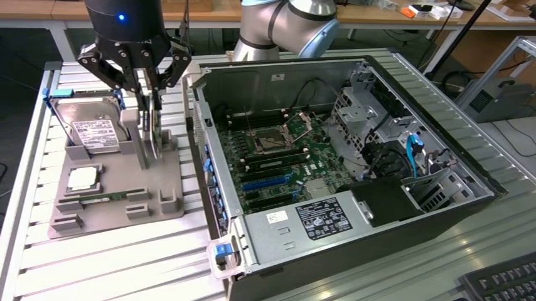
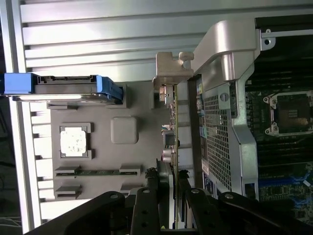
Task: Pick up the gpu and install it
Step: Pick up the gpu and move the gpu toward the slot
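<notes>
The gpu (image 1: pixel 149 135) is a thin dark card standing on edge over the grey parts holder (image 1: pixel 163 188), at the exterior view's left of the open computer case (image 1: pixel 469 182). My gripper (image 1: pixel 147 94) comes down on it from above and is shut on its upper edge, one finger on each face. In the wrist view the gpu (image 2: pixel 171 129) appears edge-on, its silvery bracket (image 2: pixel 168 68) at the far end, and the black fingers (image 2: pixel 145 198) clamp it at my gripper (image 2: pixel 168 188). I cannot tell whether the card's lower edge touches the holder.
On the holder lie a hard drive (image 1: pixel 90 130) in a blue caddy, a processor (image 1: pixel 84 179) and a slim memory stick (image 1: pixel 96 199). Inside the case are the motherboard (image 1: pixel 277 166), drive cages (image 1: pixel 360 119) and the power supply (image 1: pixel 314 219). A keyboard (image 1: pixel 503 282) lies at the lower right.
</notes>
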You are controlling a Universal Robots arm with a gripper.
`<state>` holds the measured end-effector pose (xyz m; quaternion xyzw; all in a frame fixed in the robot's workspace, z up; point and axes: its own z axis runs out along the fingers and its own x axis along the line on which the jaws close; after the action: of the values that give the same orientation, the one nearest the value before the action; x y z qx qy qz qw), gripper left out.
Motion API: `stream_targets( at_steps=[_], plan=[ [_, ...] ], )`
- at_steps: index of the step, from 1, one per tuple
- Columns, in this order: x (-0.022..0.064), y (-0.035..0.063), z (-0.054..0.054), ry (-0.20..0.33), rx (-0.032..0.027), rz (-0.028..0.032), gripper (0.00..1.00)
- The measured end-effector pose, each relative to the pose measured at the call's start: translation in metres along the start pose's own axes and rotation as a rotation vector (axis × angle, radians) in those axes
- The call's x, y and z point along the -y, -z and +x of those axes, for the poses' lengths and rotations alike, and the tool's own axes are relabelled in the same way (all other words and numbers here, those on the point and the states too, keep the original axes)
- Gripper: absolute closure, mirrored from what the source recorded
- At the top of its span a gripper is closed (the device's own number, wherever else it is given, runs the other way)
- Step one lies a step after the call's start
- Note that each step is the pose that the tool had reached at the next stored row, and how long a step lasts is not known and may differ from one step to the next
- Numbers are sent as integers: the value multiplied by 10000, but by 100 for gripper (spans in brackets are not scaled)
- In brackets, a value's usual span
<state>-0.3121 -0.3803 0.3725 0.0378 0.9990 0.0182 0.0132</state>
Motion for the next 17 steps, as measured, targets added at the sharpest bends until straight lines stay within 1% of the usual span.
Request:
stream_targets(
  at_steps=[17],
  plan=[
    [-3, 92, -2, 0, 0, 0, 73]
  ],
)
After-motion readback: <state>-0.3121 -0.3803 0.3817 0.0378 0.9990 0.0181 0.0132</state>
